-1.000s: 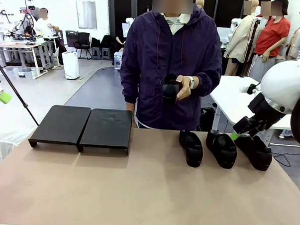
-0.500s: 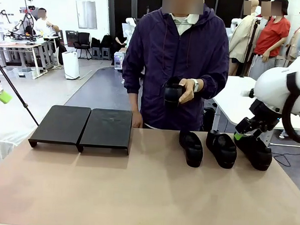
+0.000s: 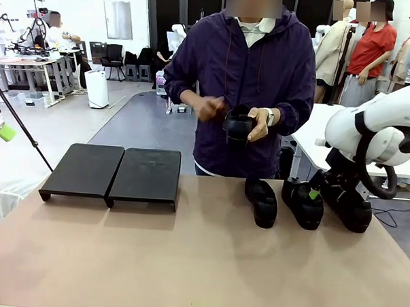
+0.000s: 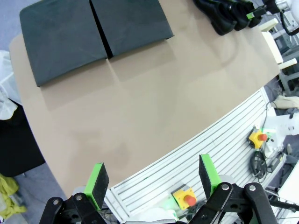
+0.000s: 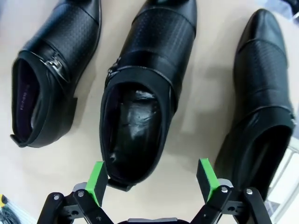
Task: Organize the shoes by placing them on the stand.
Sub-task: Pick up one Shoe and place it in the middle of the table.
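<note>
Three black glossy shoes stand in a row at the table's far right: left (image 3: pixel 261 202), middle (image 3: pixel 303 202) and right (image 3: pixel 349 206). The person holds a fourth shoe (image 3: pixel 239 126) at chest height in one hand. The stand (image 3: pixel 112 172), two matte-black platforms side by side, sits at the far left. My right gripper (image 3: pixel 317 192) hangs open low between the middle and right shoes. In the right wrist view that gripper (image 5: pixel 152 181) straddles the heel of the middle shoe (image 5: pixel 145 88) without touching it. My left gripper (image 4: pixel 152 175) is open and empty, high above the table's near edge, with the stand (image 4: pixel 93 32) far below.
The person stands at the far edge behind the shoes. A slotted metal base (image 4: pixel 205 154) with red stop buttons (image 4: pixel 189 199) runs along the table's near side. A white table (image 3: pixel 315 134) stands behind at the right. The brown tabletop (image 3: pixel 187 255) is bare in the middle.
My right arm has swung left and down, bringing its gripper lower over the shoes. The person's free hand has risen from the table edge to the held shoe.
</note>
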You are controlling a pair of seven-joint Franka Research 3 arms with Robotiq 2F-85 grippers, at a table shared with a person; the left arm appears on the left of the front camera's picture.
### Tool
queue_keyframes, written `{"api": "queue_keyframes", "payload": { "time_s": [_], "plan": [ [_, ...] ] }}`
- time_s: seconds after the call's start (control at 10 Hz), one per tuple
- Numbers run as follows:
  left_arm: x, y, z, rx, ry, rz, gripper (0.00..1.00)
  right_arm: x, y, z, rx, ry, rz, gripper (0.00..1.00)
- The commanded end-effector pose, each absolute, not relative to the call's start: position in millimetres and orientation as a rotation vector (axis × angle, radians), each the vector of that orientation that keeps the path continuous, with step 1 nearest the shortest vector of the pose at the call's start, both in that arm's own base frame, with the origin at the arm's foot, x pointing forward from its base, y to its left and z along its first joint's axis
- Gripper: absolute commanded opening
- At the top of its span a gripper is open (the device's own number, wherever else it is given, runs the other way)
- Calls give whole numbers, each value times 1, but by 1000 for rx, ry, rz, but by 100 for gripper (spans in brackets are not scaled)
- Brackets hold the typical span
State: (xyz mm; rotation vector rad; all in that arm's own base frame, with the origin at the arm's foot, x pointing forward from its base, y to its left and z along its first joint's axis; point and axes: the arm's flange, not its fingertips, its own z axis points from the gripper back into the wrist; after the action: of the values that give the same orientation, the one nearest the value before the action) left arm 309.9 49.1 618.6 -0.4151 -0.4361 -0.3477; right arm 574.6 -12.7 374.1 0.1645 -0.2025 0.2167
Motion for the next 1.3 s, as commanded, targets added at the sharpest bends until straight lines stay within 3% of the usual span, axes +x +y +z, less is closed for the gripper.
{"api": "queue_keyframes", "payload": {
  "time_s": [0.0,0.5,1.2],
  "plan": [
    [310,52,619,-423,-438,-366,100,578,-7,375,165,-189,174,100],
    [310,52,619,-423,-438,-366,100,591,0,350,141,-183,144,100],
    [310,52,619,-423,-438,-366,100,596,-18,373,220,-288,57,100]
  ]
}}
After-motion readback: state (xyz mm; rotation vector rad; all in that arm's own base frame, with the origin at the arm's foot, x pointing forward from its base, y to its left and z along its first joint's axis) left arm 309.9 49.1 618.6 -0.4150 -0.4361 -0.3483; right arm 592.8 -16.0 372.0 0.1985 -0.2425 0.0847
